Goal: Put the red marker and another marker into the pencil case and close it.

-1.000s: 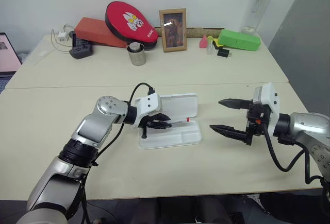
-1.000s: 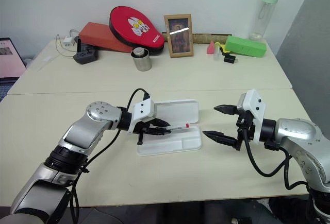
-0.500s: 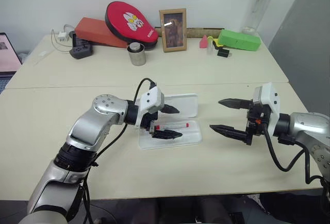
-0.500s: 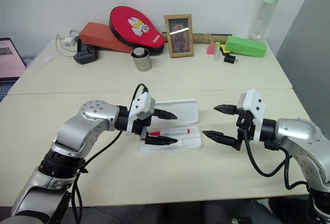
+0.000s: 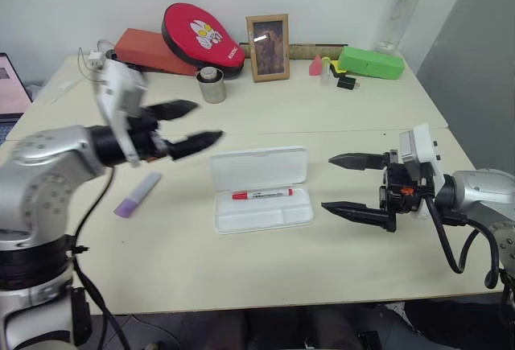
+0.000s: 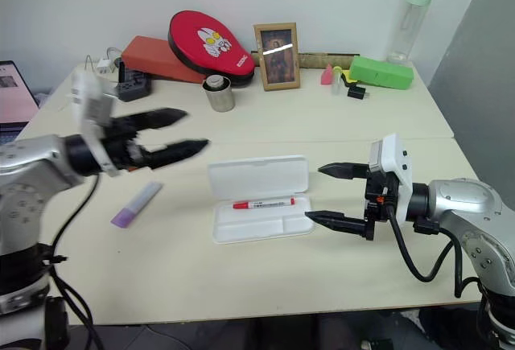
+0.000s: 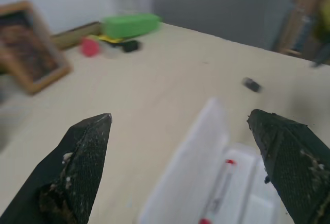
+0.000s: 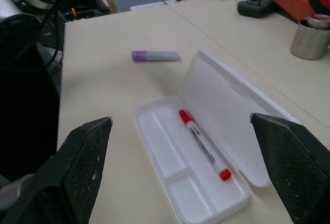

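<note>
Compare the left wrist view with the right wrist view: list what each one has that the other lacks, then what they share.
Left wrist view alone: the picture frame, the green box and a small red item at the table's far side.

Right wrist view alone: the purple marker lying on the table apart from the case, the metal cup and the black game controller.

Both: the open pencil case with the red marker lying in its tray, framed by that arm's own open claw.

Bare table around open pencil case; purple marker lies unobstructed.
</note>
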Tool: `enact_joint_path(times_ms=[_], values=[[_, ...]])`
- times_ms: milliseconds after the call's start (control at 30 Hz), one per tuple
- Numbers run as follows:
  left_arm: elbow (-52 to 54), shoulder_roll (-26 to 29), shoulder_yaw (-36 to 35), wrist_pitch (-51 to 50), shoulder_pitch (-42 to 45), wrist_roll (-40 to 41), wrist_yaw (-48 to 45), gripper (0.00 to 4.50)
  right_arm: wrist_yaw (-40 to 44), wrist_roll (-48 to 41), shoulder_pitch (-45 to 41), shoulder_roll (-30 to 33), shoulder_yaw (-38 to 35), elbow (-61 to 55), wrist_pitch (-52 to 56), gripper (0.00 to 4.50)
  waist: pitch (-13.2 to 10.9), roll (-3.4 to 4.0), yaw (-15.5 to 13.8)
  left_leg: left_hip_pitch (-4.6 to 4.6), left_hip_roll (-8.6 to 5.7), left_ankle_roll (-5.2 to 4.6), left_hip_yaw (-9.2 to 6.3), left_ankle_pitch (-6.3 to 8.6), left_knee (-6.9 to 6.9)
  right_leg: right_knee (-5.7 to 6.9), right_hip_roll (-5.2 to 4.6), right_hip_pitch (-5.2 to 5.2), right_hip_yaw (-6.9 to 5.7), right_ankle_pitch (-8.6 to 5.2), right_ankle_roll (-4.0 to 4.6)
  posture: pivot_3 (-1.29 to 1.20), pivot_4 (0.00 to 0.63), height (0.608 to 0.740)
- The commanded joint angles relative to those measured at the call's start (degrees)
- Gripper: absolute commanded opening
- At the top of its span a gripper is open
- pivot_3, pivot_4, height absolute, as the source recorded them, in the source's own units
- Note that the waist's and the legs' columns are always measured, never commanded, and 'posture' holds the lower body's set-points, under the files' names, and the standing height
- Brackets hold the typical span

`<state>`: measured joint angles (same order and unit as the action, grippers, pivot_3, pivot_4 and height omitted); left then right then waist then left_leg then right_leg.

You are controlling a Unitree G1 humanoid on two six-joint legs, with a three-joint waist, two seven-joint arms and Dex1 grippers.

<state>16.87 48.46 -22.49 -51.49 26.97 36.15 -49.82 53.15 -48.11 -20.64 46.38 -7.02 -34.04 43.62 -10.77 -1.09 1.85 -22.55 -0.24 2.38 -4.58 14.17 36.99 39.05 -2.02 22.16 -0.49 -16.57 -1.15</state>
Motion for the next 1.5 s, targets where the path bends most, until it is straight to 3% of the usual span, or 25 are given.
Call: enact_joint_path(times_ms=[33,333,733,933,1500], values=[[-5.4,4.9,-0.6,5.8,-7.9,-8.8,2.7,4.49,0.6,-0.5,-4.0,-1.0,2.7,-0.6,-0.8,4.50,0.0,0.02,0.1,0.13,-0.02,0.00,0.03,0.00,-0.06,0.01,-0.03,-0.01,0.11,0.00,0.00,0.00,0.150,0.740],[-18.1,3.6,4.2,12.6,-14.8,-15.9,4.7,4.49,1.6,0.0,-7.6,-2.7,6.6,0.6,-1.5,4.50,0.0,-0.12,-0.9,-0.15,-0.07,0.00,-0.05,0.00,-0.01,-0.06,-0.15,0.10,-0.04,0.00,0.00,0.00,0.150,0.740],[-31.8,2.1,13.0,15.3,-12.1,-21.2,4.2,4.49,0.0,-0.3,-7.3,-1.9,5.8,-0.1,-0.9,4.50,0.0,-0.07,-0.9,-0.10,-0.05,0.00,-0.04,0.00,-0.02,0.00,-0.17,0.07,-0.05,0.01,0.01,0.00,0.150,0.740],[-33.5,2.3,14.2,16.6,-11.1,-22.0,3.5,3.68,-0.5,-0.6,-7.1,-1.5,5.6,-0.4,-0.8,4.50,0.1,0.09,-0.8,0.03,-0.03,0.00,-0.04,0.00,-0.03,0.07,-0.17,0.03,-0.04,0.01,0.01,0.00,0.150,0.740],[-32.3,1.8,13.1,16.9,-12.3,-21.2,3.0,2.35,-0.1,0.1,-7.3,-1.9,6.3,1.1,-1.7,4.50,0.1,0.10,-0.4,0.06,0.00,0.00,-0.06,0.00,-0.03,0.09,-0.17,0.03,-0.01,0.01,0.01,0.00,0.150,0.740]])
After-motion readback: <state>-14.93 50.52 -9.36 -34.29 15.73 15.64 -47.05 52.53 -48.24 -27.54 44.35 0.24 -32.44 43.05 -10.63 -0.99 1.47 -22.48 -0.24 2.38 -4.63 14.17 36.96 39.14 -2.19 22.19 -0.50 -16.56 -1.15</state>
